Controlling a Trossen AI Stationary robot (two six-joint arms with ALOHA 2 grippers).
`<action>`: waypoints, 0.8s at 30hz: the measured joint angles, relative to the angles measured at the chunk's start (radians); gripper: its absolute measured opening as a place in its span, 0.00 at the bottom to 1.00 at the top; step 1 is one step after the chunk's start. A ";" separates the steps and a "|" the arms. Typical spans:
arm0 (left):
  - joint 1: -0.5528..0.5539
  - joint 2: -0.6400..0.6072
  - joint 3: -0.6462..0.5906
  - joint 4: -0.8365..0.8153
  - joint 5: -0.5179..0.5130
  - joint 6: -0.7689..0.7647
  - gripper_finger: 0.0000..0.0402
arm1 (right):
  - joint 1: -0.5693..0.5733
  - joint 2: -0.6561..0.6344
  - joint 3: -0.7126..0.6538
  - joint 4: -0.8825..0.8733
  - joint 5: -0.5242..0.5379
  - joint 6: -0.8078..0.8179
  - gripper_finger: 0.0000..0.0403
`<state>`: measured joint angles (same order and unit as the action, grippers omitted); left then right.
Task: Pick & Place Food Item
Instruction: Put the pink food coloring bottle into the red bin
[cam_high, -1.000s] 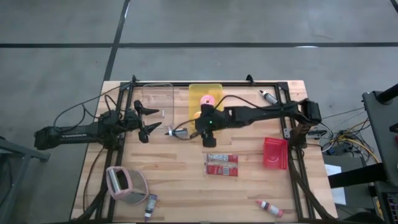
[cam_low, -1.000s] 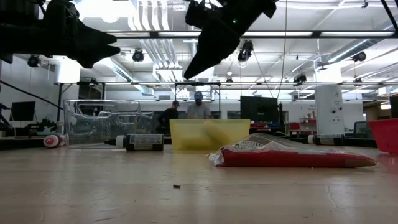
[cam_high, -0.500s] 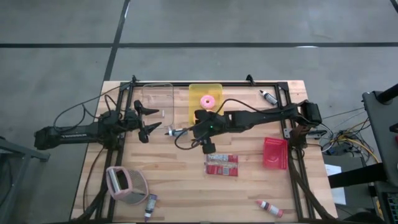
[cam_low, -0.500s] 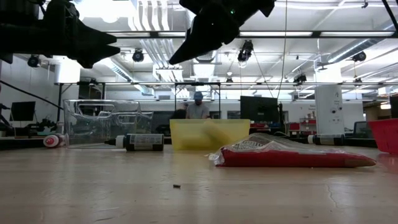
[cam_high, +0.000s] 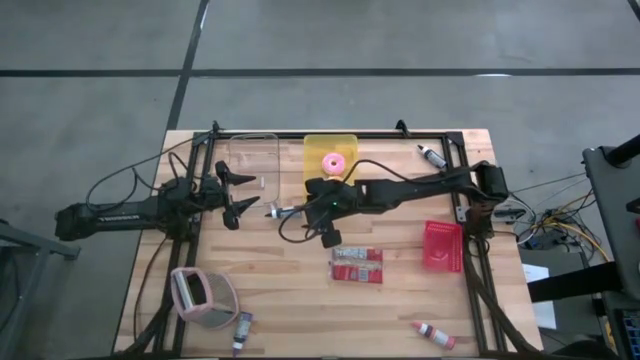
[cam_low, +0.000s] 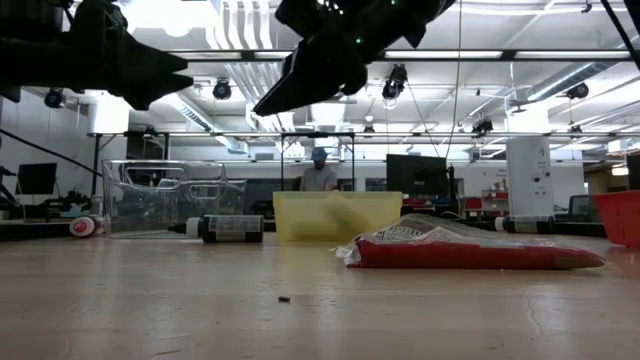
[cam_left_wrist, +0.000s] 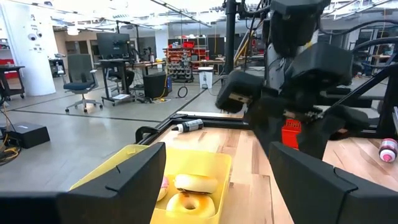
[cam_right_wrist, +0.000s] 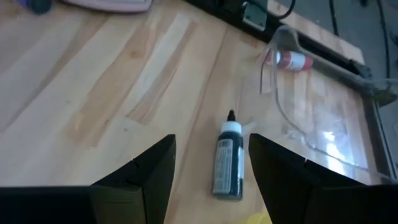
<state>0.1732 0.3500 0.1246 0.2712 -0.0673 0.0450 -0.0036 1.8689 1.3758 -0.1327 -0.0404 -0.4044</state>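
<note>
Now our right gripper (cam_high: 318, 213) hangs above the table with its fingers apart and empty, and the small dark bottle (cam_right_wrist: 226, 161) lies on the wood just ahead of them. The pink donut (cam_high: 333, 162) sits in the yellow bin (cam_high: 313, 150) beside and behind this gripper. We judge we should line up over one item, then descend squarely. Our left gripper (cam_high: 235, 195) waits open, well off.
</note>
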 joint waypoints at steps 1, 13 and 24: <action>0.000 0.000 0.000 -0.002 0.000 0.000 0.72 | -0.005 0.005 0.000 0.007 -0.010 0.000 0.50; 0.000 0.002 0.000 -0.003 -0.001 0.000 0.72 | -0.027 -0.017 0.000 -0.185 -0.039 0.118 0.50; 0.000 0.007 0.000 -0.005 -0.002 0.000 0.73 | 0.019 -0.134 -0.001 -0.614 -0.042 0.425 0.50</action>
<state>0.1734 0.3567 0.1246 0.2657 -0.0692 0.0451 0.0155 1.7350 1.3749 -0.7468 -0.0821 0.0203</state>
